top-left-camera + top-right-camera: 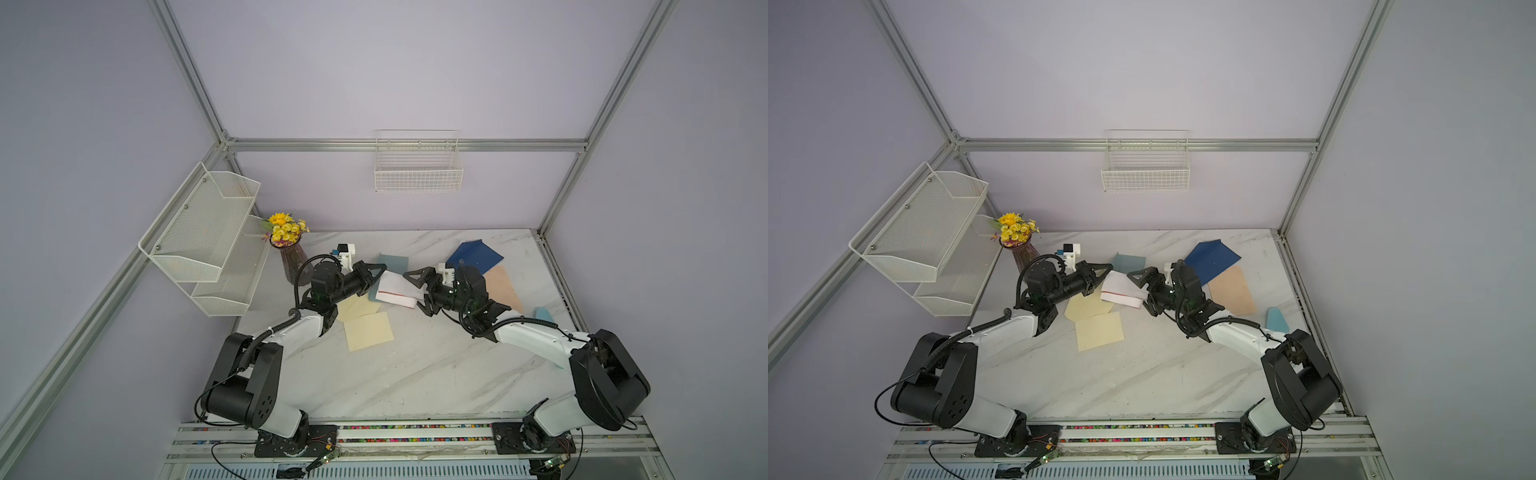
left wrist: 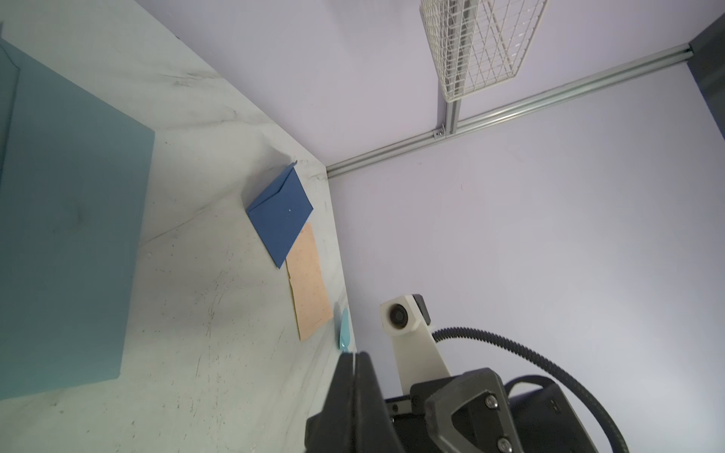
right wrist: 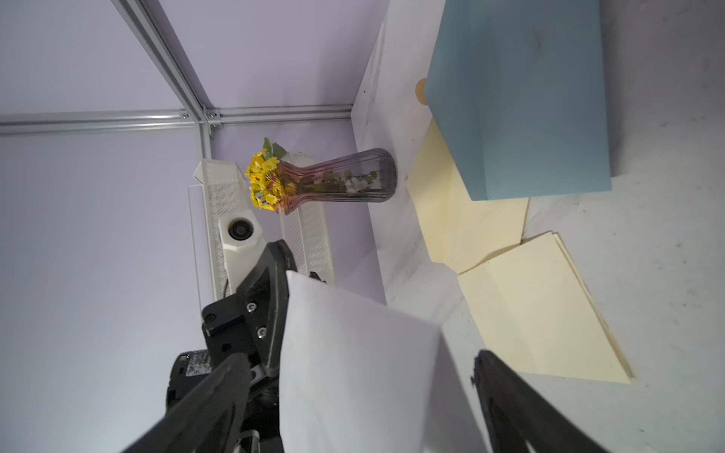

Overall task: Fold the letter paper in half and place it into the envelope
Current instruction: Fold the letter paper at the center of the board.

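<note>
The white letter paper (image 1: 397,289) (image 1: 1121,289), with a red line along one edge, hangs above the table between my two grippers. It is bent over on itself. My left gripper (image 1: 379,269) (image 1: 1106,268) (image 2: 356,364) is shut on the paper's left edge, which shows as a thin white line between the jaws. My right gripper (image 1: 415,291) (image 1: 1139,292) (image 3: 359,359) is open, with a finger on each side of the paper (image 3: 345,321). A teal envelope (image 1: 392,262) (image 2: 66,235) (image 3: 518,98) lies flat on the table below the paper.
A dark blue envelope (image 1: 473,255) (image 2: 280,213) lies over a peach sheet (image 1: 503,289) at the back right. A cream envelope (image 1: 357,307) and a folded cream sheet (image 1: 369,331) lie front left. A flower vase (image 1: 291,253) and a mesh rack (image 1: 208,237) stand at the left.
</note>
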`<state>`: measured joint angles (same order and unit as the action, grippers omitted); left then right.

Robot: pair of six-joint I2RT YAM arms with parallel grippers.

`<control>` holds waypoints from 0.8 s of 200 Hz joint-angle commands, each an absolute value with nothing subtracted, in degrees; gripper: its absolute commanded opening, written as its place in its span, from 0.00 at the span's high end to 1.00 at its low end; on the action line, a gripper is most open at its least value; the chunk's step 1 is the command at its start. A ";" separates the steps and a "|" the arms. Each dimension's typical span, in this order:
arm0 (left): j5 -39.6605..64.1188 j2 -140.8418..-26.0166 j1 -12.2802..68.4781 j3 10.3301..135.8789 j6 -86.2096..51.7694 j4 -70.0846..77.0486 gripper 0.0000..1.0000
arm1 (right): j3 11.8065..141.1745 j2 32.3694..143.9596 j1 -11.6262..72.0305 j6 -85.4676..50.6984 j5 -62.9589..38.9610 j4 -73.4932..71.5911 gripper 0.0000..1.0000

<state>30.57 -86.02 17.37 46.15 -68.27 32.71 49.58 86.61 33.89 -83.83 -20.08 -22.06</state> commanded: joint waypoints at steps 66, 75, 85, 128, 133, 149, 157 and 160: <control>6.62 -83.64 22.04 51.01 -68.29 25.22 1.00 | 50.03 86.62 38.06 -97.92 -5.06 -28.48 0.03; 6.73 -84.07 22.06 51.47 -68.29 25.30 1.00 | 49.72 86.22 38.06 -98.07 -4.40 -28.41 0.03; 7.34 -84.50 22.09 51.69 -68.68 25.72 1.00 | 49.15 86.05 38.05 -98.69 -3.73 -29.49 0.03; 5.16 -84.40 24.11 48.58 -70.92 28.86 1.00 | 48.63 86.64 38.13 -99.66 -1.78 -31.40 0.11; 4.73 -84.38 24.36 48.37 -70.93 29.12 1.00 | 48.60 86.64 38.14 -99.75 -1.45 -31.31 0.14; 3.60 -84.22 25.48 48.27 -70.39 29.43 1.00 | 48.60 86.19 38.47 -101.01 0.12 -30.91 0.21; 2.90 -84.03 26.15 48.38 -69.65 29.68 1.00 | 48.90 86.05 38.66 -101.23 0.88 -30.52 0.23; 2.64 -83.95 26.47 48.42 -69.40 29.57 1.00 | 49.17 85.93 38.71 -101.25 1.10 -29.96 0.23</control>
<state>6.26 -85.47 24.67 48.31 -69.89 26.22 49.25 87.94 37.85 -96.25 -2.66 -28.73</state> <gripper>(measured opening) 0.047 0.786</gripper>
